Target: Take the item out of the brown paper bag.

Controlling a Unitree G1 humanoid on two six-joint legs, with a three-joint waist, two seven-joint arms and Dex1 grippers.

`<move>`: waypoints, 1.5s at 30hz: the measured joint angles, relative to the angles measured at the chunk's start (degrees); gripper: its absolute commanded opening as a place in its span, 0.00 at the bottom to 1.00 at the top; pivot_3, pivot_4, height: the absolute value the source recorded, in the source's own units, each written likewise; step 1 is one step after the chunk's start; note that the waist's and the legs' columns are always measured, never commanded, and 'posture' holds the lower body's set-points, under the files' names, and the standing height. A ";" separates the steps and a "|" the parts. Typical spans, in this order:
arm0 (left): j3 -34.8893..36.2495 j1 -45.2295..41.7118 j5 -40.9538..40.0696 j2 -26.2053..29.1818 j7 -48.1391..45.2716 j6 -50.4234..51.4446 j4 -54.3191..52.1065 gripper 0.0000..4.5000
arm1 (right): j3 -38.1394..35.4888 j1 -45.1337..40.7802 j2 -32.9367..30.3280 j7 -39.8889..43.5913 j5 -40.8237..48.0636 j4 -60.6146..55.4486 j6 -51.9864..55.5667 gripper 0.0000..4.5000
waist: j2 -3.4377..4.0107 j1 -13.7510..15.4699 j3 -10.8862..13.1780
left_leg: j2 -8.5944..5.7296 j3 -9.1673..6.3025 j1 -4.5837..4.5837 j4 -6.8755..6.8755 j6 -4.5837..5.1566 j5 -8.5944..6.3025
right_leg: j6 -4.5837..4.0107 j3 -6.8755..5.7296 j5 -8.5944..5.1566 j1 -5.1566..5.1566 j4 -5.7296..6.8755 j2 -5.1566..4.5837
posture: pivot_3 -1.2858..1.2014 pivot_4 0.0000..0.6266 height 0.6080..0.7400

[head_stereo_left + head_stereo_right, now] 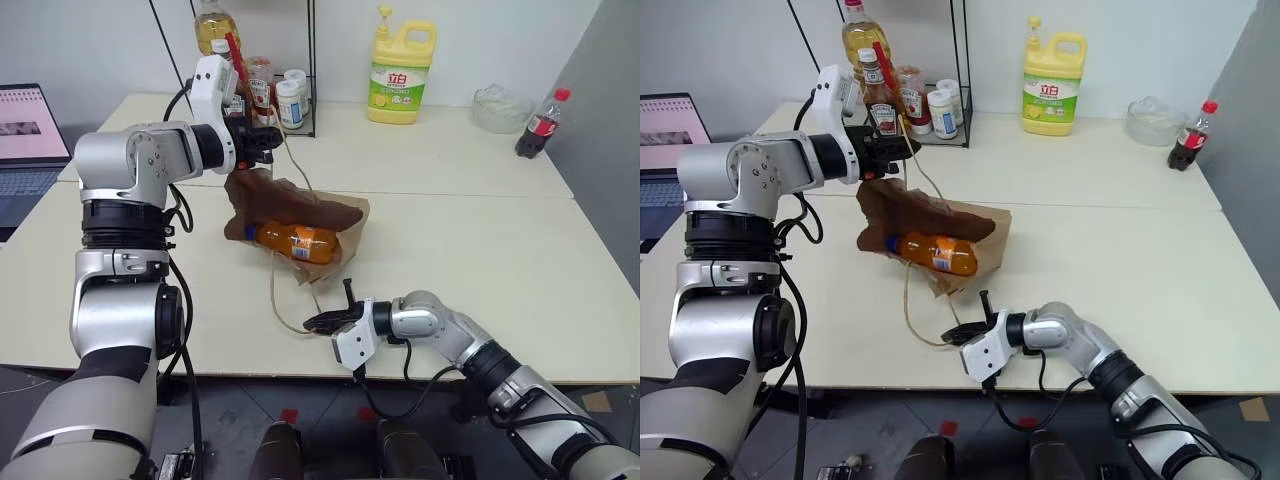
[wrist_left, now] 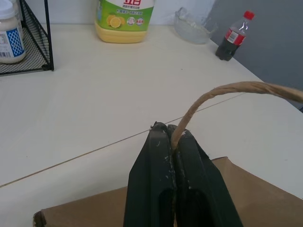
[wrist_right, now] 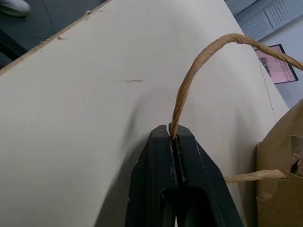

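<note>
The brown paper bag [image 1: 300,215] lies creased on the white table, its far end lifted. The item [image 1: 298,241], a small bottle of orange liquid, shows in the bag's open mouth, lying on its side. My left gripper [image 1: 268,139] is raised above the bag's far end, shut on one cord handle [image 2: 208,97]. My right gripper [image 1: 318,322] sits low near the table's front edge, shut on the other cord handle [image 3: 199,61], which loops back to the bag.
A yellow detergent jug [image 1: 402,75], a clear bowl [image 1: 503,108] and a red-capped cola bottle [image 1: 539,124] stand along the back. A black wire rack [image 1: 275,95] with jars and bottles is behind my left gripper. A laptop [image 1: 30,135] sits at far left.
</note>
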 measured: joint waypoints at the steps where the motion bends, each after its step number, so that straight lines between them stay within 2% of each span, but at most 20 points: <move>1: -0.02 0.01 -0.02 0.00 -0.28 0.07 -0.14 0.00 | -0.07 0.01 -0.50 0.56 0.16 -0.45 0.43 0.01 | 0.00 0.10 0.00 | -0.01 0.00 -0.01 0.00 0.00 0.00 | 0.00 0.00 0.00 0.00 0.00 -0.01 | 0.52 0.24 1.00; 4: -0.20 0.54 -0.21 0.19 -1.48 0.18 -1.73 0.00 | -1.28 0.87 -2.63 3.66 3.51 -2.22 2.81 0.14 | 0.00 0.48 0.00 | -0.05 0.00 -0.01 0.01 0.00 0.00 | 0.00 -0.01 0.00 0.03 -0.02 -0.04 | 0.52 0.24 1.00; 6: -0.29 1.25 -0.27 0.47 -2.24 0.26 -3.00 0.00 | -2.77 1.96 -3.69 6.32 7.12 -4.62 5.78 0.27 | 0.00 0.58 0.00 | -0.05 0.00 -0.02 0.01 0.00 0.00 | 0.00 -0.01 0.00 0.04 -0.03 -0.04 | 0.52 0.24 1.00; 15: -0.34 2.90 -0.49 0.43 -2.48 0.31 -5.24 0.00 | -6.32 7.93 -8.82 17.46 19.50 -19.74 22.88 0.96 | 0.01 0.71 0.02 | -0.03 0.00 -0.08 -0.02 0.01 -0.01 | 0.00 -0.01 0.00 -0.03 -0.06 -0.03 | 0.52 0.24 1.00; 22: -0.30 3.99 -0.73 0.53 -2.49 0.42 -6.16 0.00 | -13.65 13.26 -22.70 24.70 27.10 -33.47 33.61 0.98 | 0.03 1.20 0.07 | -0.03 0.00 -0.10 -0.02 0.19 -0.11 | 0.01 -0.01 -0.01 -0.03 -0.10 -0.02 | 0.52 0.24 1.00; 25: -0.36 4.61 -0.80 0.38 -2.50 0.42 -6.17 0.00 | -17.55 13.32 -23.25 24.11 30.67 -37.56 40.27 0.98 | 0.01 0.90 0.08 | 0.02 0.00 -0.10 -0.03 0.21 -0.12 | 0.01 0.01 -0.01 -0.08 -0.09 0.04 | 0.52 0.24 1.00; 31: -0.43 4.61 -0.81 0.11 -2.55 0.12 -6.16 0.00 | -22.53 5.16 -11.57 14.31 45.86 -46.68 65.91 0.98 | 0.03 0.47 0.09 | 0.04 -0.03 -0.12 -0.04 0.02 -0.01 | 0.01 0.00 -0.01 -0.13 -0.04 0.05 | 0.52 0.24 1.00; 36: -0.96 4.54 -0.71 -0.27 -2.60 -0.42 -5.38 0.00 | -25.34 -2.99 3.36 3.38 60.28 -46.45 84.61 0.98 | 0.03 0.46 0.09 | 0.02 -0.04 -0.19 -0.07 0.02 -0.01 | 0.00 -0.02 -0.01 -0.19 -0.04 0.03 | 0.52 0.24 1.00; 41: -1.09 4.38 -0.59 -0.35 -2.63 -1.27 -5.06 0.00 | -24.94 -5.92 14.71 -2.00 64.49 -39.73 89.64 0.98 | 0.05 0.53 0.10 | 0.02 -0.03 -0.20 -0.10 0.16 -0.09 | 0.00 -0.03 -0.01 -0.25 -0.03 0.04 | 0.52 0.24 1.00; 45: -1.15 4.31 -0.59 -0.18 -2.64 -1.26 -5.06 0.00 | -21.56 -6.39 17.56 -1.74 61.96 -34.98 86.71 0.98 | 0.06 0.53 0.10 | 0.03 -0.03 -0.21 -0.10 0.21 -0.12 | 0.00 -0.03 -0.01 -0.26 -0.05 0.04 | 0.52 0.24 1.00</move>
